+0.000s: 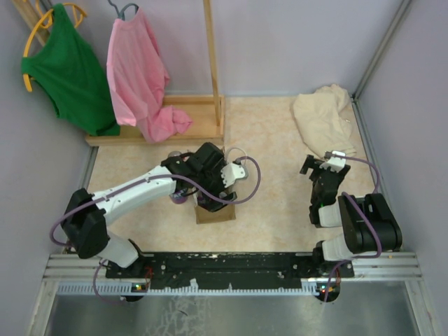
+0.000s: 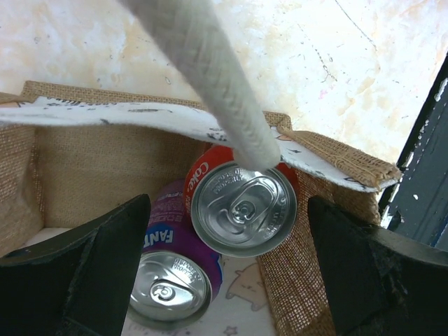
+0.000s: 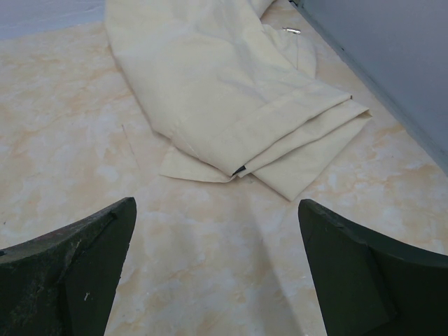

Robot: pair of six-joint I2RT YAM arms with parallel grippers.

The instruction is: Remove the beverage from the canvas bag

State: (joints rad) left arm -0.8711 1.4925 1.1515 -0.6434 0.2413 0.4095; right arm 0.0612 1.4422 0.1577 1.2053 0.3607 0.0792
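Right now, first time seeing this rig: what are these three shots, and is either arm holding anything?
Two robot arms are bolted at the near edge of a table. The overhead view shows both. The other two views come from a camera on each wrist. The left gripper hangs open above the canvas bag, looking down on a red Coke can and a purple Fanta can inside. The right gripper is open near a folded cream cloth. Nothing is held.
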